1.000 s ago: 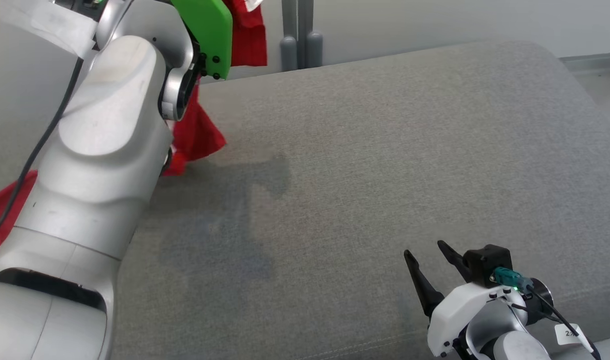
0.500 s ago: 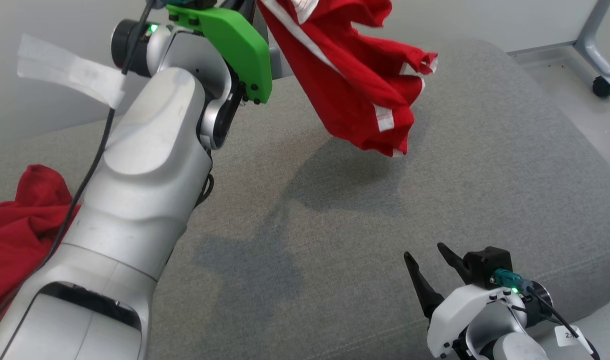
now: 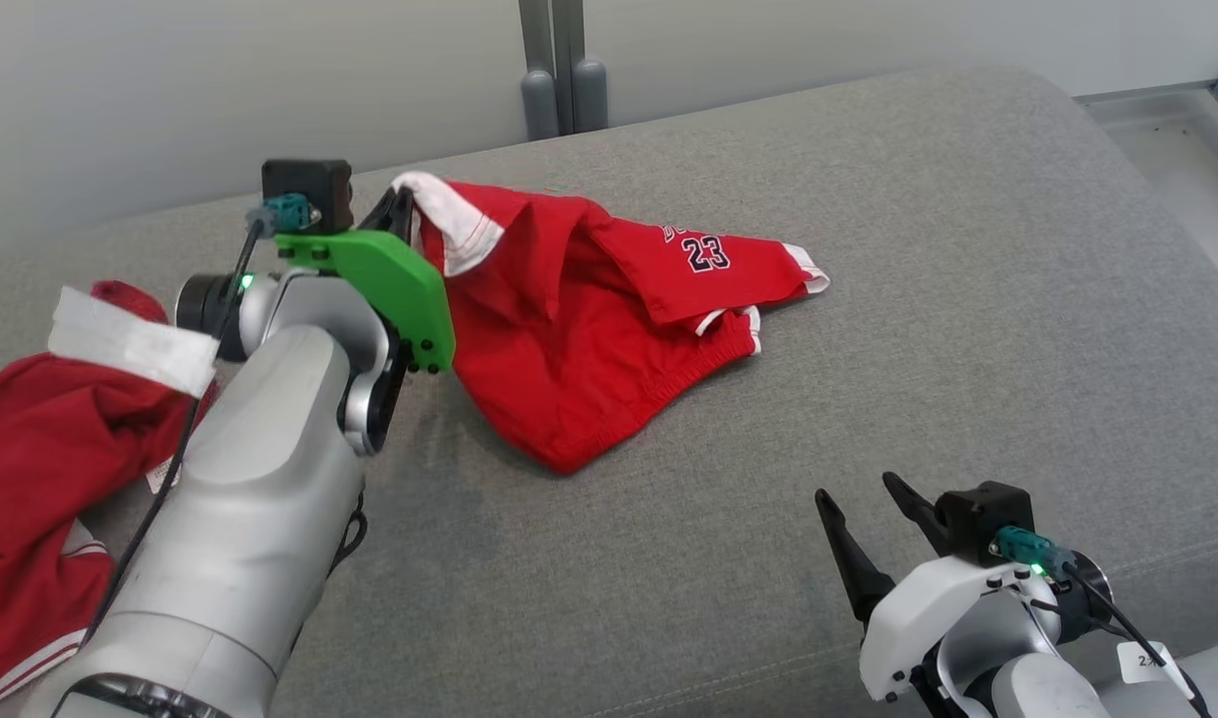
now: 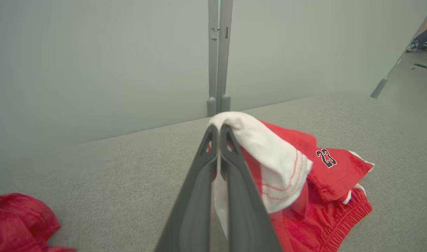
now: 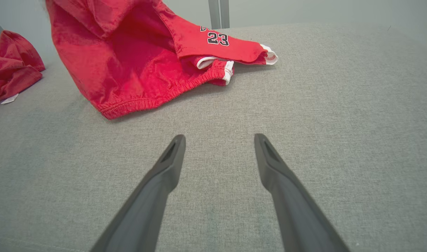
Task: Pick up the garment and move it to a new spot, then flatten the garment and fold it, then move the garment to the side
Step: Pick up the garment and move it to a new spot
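Down from the air, the garment (image 3: pixel 589 329) is now lying mid-frame on the grey cushion (image 3: pixel 968 299); my left gripper (image 3: pixel 401 202) is clamping its white trim, my right gripper (image 3: pixel 853 491) hovering open, lower right.

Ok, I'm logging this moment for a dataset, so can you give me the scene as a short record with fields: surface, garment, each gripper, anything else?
surface: grey cushion
garment: red garment marked 23, crumpled, mostly lying on the cushion, white-trimmed edge raised
left gripper: shut on the garment's white-trimmed edge
right gripper: open, holding nothing, over bare cushion, apart from the garment
other: red cloth heap at the robot's left
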### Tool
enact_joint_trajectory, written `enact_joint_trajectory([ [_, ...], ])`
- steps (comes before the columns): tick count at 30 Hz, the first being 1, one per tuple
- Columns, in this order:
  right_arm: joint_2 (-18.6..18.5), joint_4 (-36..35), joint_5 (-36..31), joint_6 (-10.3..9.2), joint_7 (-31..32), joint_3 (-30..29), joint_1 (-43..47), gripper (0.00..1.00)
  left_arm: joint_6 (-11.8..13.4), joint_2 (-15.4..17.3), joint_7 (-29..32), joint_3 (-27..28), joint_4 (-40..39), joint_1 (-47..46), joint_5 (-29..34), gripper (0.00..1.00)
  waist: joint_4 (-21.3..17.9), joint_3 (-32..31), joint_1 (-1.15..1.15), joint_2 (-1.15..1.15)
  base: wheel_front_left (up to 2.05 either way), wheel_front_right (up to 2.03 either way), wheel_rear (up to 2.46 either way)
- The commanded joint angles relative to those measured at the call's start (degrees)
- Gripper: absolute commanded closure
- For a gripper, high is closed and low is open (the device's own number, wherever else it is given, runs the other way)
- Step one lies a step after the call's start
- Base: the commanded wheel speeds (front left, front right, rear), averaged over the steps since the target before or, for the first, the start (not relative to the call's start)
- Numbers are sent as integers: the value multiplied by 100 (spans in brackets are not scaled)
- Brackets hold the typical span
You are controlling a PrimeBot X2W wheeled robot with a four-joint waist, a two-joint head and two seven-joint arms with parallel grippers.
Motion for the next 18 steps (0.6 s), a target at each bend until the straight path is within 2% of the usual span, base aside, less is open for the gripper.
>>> enact_joint_trajectory([
  [1,-11,2,33,0,-14,-11,-42,0,37,63,-39,28,49,134,-39,100,46,28,0,0,0,0,0],
  [3,-10,-1,29,0,-7,-27,-60,0,71,105,-89,83,142,283,-108,100,86,50,0,0,0,0,0],
  [4,-11,-7,28,0,-6,-37,-75,0,91,113,-104,103,195,349,-132,81,104,63,0,0,0,0,0],
  [5,-11,-9,28,0,-5,-46,-93,0,102,122,-124,128,241,424,-163,53,121,73,0,0,0,0,0],
  [6,-11,-11,34,0,-6,-56,-107,0,102,132,-149,155,280,490,-197,7,139,85,0,0,0,0,0],
  [7,-11,-10,38,0,-10,-60,-120,0,114,147,-186,188,322,542,-233,0,157,97,0,0,0,0,0],
  [11,-11,24,68,0,-38,-82,-151,0,120,170,-251,316,497,770,-418,0,223,108,0,0,0,0,0],
  [14,-11,51,56,0,-49,-128,-168,0,-66,140,-371,442,519,909,-587,0,288,86,0,0,0,0,0],
  [17,-11,83,52,0,-72,-199,-144,0,-251,109,-758,659,450,1114,-858,0,396,30,0,0,0,0,0],
  [18,-11,94,55,0,-75,-213,-132,0,-172,105,-837,769,479,1156,-920,0,422,9,0,0,0,0,0],
])
